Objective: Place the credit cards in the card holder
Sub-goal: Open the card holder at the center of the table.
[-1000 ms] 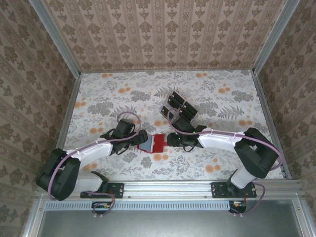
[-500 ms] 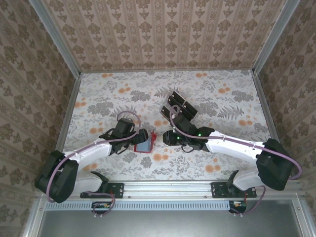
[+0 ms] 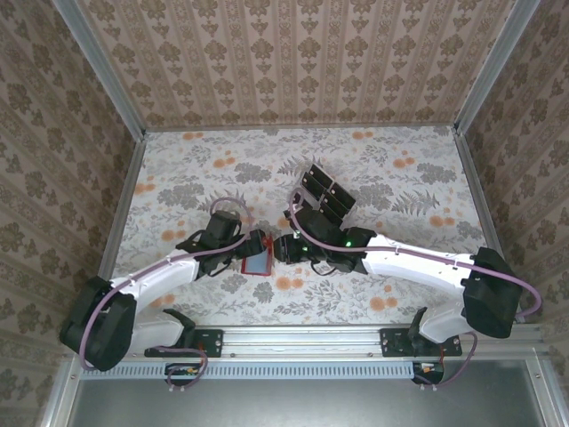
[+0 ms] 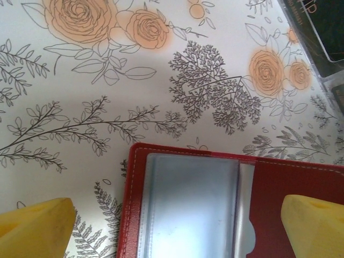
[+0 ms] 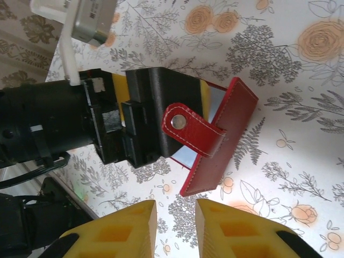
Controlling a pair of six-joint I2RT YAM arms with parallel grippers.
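So the left gripper (image 4: 174, 217) is hovering low over the card holder (image 4: 204, 204) with its yellow fingers (image 4: 37, 228) spread wide, not clamping anything. The holder is lying open between them on the flowery table (image 4: 80, 70), greyish inner face up. One fingertip is overlapping the red cover, though I can't tell if it's actually touching. From the right wrist view, one red flap is tilting up off the table and a red strap (image 5: 188, 126) with a metal snap is lying across the left arm's black finger. The right gripper (image 5: 176, 209) is hovering higher up near the holder, its pads only a narrow gap apart with nothing between them. The credit cards (image 3: 325, 190) are lying side by side in a clear tray (image 4: 329, 80) further back on the table, apart from both grippers' fingers.
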